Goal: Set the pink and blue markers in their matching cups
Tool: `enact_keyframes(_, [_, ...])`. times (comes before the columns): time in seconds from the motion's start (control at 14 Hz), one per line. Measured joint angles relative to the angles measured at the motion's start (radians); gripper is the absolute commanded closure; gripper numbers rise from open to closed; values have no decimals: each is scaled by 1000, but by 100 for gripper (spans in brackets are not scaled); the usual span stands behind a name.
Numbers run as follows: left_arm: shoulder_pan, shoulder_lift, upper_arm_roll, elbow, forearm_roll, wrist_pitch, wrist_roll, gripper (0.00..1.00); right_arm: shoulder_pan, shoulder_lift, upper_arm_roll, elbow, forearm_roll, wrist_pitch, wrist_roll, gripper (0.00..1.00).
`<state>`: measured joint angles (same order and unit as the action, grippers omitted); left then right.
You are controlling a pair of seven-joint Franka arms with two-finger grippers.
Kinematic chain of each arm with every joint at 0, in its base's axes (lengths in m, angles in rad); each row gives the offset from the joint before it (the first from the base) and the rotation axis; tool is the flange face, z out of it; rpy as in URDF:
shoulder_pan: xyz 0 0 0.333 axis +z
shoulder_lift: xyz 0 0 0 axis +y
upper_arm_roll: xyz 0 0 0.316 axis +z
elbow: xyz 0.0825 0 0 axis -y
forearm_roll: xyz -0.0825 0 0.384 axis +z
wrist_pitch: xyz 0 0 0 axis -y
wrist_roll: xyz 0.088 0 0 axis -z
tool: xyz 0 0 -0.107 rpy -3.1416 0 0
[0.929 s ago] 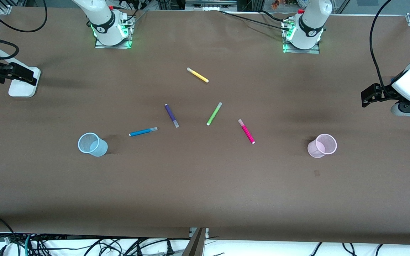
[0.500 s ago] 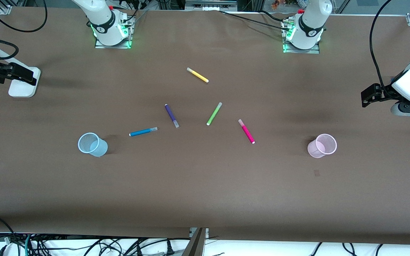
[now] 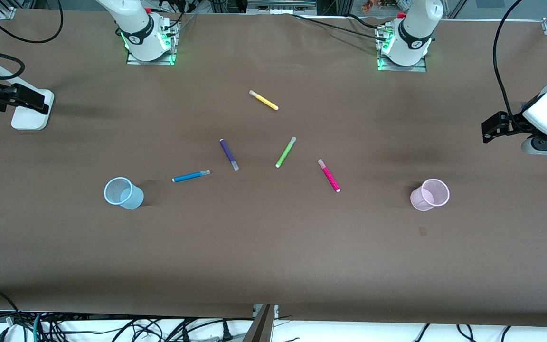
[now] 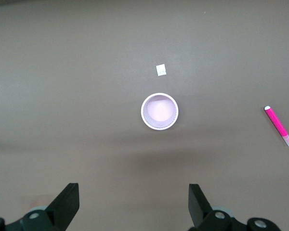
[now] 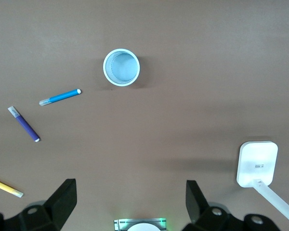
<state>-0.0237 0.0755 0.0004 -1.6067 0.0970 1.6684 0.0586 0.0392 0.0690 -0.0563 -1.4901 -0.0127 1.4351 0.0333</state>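
The pink marker (image 3: 329, 175) lies flat near the table's middle, toward the left arm's end; it also shows in the left wrist view (image 4: 279, 126). The blue marker (image 3: 191, 176) lies flat beside the pale blue cup (image 3: 123, 193); both show in the right wrist view, the marker (image 5: 60, 96) and the cup (image 5: 121, 67). The pale pink cup (image 3: 429, 194) stands upright and empty, also in the left wrist view (image 4: 159, 111). My left gripper (image 3: 494, 127) (image 4: 135, 195) hangs high near the pink cup, open and empty. My right gripper (image 3: 19, 97) (image 5: 130, 192) hangs high at the right arm's end, open and empty.
A dark purple marker (image 3: 229, 154), a lime-green marker (image 3: 285, 152) and a yellow marker (image 3: 263, 100) lie between the two task markers and the arm bases. A white stand base (image 3: 31, 111) sits at the right arm's end. A small white tag (image 4: 161, 70) lies by the pink cup.
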Motion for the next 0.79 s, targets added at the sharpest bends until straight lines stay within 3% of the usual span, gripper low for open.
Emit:
enact_keyframes(0.43, [0,0,0,0,0,0,0,0,13,11,13,0,21,-2,3,0])
enact_keyframes(0.79, [0,0,1,0,0,0,0,0,52,75,17,-1,23,-4,3,0])
